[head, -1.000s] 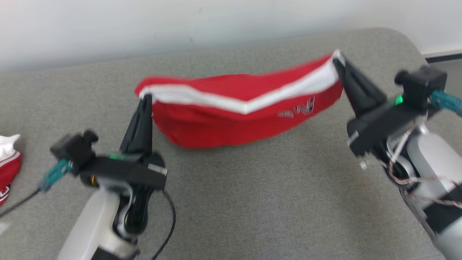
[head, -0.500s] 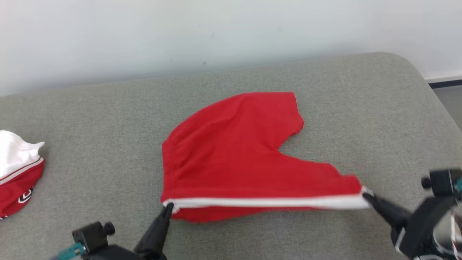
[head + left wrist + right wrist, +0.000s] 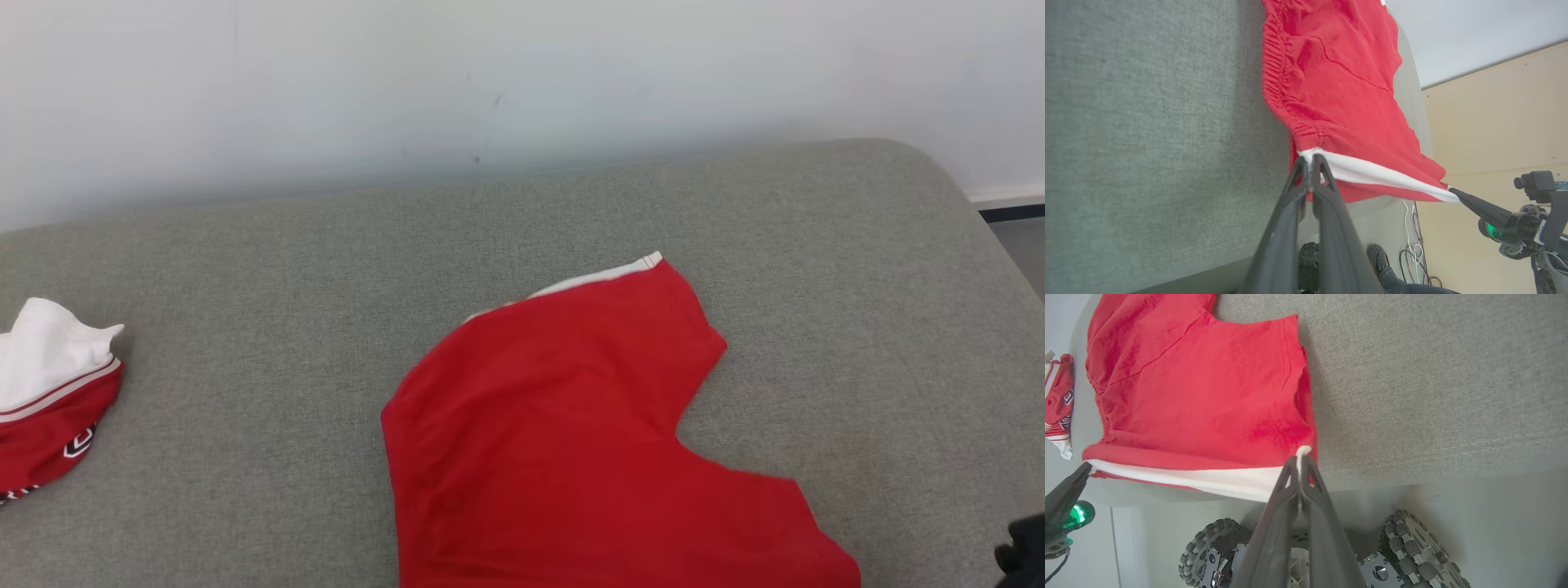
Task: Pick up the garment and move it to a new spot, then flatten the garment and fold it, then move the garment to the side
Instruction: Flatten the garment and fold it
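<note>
- A second ago the red shorts (image 3: pixel 571 433) hung in the air between the two grippers. Now most of the cloth lies spread out on the grey cushion (image 3: pixel 245 286), close to its front edge.
- The left gripper (image 3: pixel 1309 161) pinches one white corner tight. The right gripper (image 3: pixel 1299 459) pinches the other. The white stripe (image 3: pixel 1188 477) is pulled straight between them.
- So the move to a new spot looks done, and I think the flattening has begun.
- The stripe sits right at the front edge, above the wheels (image 3: pixel 1412 547), so it could slide off.
- There is lots of bare cushion toward the wall (image 3: pixel 490 82). The other clothes (image 3: pixel 49 408) lie well apart on the left.
</note>
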Available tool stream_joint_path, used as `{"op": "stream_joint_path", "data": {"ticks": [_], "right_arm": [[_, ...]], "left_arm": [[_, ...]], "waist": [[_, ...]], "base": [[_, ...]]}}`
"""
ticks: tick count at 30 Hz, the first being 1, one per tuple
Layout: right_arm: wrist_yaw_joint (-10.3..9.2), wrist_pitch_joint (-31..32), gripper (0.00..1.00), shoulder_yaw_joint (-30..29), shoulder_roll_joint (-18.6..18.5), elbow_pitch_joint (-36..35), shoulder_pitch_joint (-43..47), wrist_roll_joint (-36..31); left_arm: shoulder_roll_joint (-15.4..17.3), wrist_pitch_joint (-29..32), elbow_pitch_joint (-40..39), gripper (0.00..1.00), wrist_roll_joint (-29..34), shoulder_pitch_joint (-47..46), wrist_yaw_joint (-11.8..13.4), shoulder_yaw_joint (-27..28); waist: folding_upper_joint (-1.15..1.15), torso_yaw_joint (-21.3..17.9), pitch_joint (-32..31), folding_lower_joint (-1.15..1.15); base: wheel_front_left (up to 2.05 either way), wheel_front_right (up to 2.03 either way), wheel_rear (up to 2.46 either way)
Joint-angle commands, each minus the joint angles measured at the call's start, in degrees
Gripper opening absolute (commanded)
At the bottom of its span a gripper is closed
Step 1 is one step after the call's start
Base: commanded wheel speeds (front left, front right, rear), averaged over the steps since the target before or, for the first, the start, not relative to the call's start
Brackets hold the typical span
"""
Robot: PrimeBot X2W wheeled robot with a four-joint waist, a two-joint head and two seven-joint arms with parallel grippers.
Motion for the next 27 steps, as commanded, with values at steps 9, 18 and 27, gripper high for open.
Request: {"op": "stream_joint_path", "data": {"ticks": [9, 18, 27], "right_arm": [[0.03, 4.2, 0.0, -6.5, 7.8, -14.0, -0.5, -4.9], [0.04, -10.8, 0.0, 3.5, -1.0, -7.3, -15.0, -7.2], [0.04, -27.7, 0.0, 17.3, -9.6, 8.2, -32.2, -9.9]], "left_arm": [[1.7, -1.3, -6.6, 0.0, -0.8, 3.5, 2.3, 2.4], [-3.6, -6.5, -1.4, 0.0, 3.6, -7.4, 2.4, 3.4], [-8.8, -8.6, 9.1, 0.0, 6.1, -20.8, 4.2, 3.8]], "waist": [[0.01, 0.5, 0.4, 0.01], [0.01, 2.0, 2.6, 0.01], [0.01, 4.8, 7.7, 0.01]], "base": [[0.0, 0.0, 0.0], [0.0, 0.0, 0.0], [0.0, 0.0, 0.0]]}}
